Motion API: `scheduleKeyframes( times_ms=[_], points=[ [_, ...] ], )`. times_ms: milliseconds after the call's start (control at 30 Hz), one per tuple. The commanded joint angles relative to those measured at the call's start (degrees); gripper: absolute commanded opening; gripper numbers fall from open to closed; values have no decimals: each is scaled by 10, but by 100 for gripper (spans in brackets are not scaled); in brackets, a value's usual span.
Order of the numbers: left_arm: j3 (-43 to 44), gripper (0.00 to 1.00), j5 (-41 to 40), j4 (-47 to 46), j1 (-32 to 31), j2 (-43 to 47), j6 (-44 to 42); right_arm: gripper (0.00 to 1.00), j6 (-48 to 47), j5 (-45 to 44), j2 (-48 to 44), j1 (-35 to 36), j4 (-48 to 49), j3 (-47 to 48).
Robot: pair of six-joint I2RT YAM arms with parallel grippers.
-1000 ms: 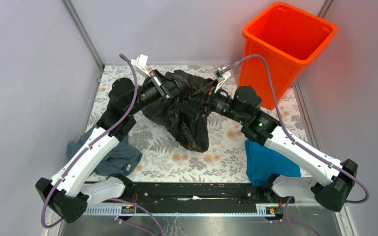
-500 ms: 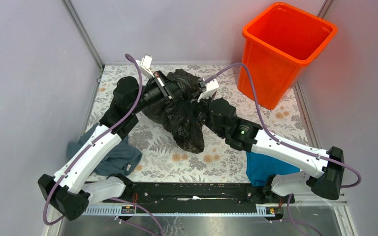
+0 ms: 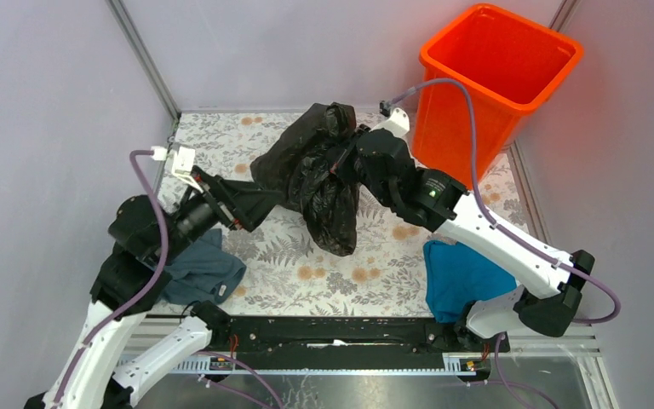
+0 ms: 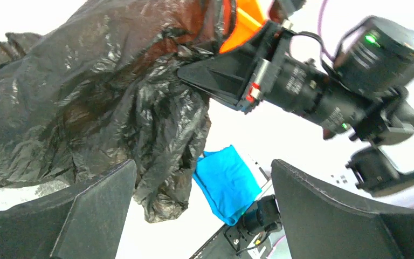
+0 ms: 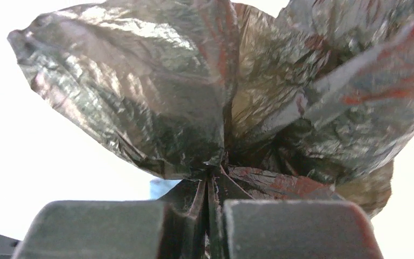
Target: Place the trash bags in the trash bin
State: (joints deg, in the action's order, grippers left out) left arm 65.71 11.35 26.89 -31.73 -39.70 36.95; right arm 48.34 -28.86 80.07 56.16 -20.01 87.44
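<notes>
Trash bag (image 3: 324, 196), just one, pinched in right claw (image 5: 213, 186); left claw (image 4: 204, 164) spread; one trash bin (image 3: 456, 119)

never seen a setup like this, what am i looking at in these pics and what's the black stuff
Two robot arms are bolted to the near edge of a table. The wide picture looks down from above and behind them; the other two come from a camera on each wrist. On it lie a grey-blue cloth and a blue cloth; an orange bin stands at the far right. The black stuff is a thin plastic bag. The right arm has its jaws pinched shut on it, holding it up near the bin. The left arm has its jaws open and empty, facing the bag.
</notes>
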Motion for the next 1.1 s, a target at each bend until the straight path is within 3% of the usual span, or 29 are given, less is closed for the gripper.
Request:
scheduleKeyframes(
  times_ms=[0, 133, 300, 433, 567, 700, 867, 1067],
  points=[
    [-17, 99, 79, 4, 0, -4, -49, 0, 184, 28, 9, -1, -106, 57],
    [-3, 99, 111, -49, -4, -49, -23, 0, 248, 70, 16, -1, -91, 55],
    [40, 99, 25, -48, -50, -117, -32, 0, 288, 109, 40, -1, -93, 75],
    [40, 99, -89, -32, -120, -142, -56, 0, 314, 123, 45, -1, -86, 78],
    [24, 99, -138, -24, -155, -146, -58, 0, 334, 125, 51, -1, -85, 79],
    [9, 85, -200, -22, -160, -152, -30, 0, 354, 137, 56, 3, -78, 76],
    [-3, 76, -244, -57, -164, -167, -6, 0, 387, 113, 48, 20, -70, 54],
    [-10, 88, -273, -104, -165, -181, -12, 0, 403, 108, 45, 25, -65, 40]
  ],
)
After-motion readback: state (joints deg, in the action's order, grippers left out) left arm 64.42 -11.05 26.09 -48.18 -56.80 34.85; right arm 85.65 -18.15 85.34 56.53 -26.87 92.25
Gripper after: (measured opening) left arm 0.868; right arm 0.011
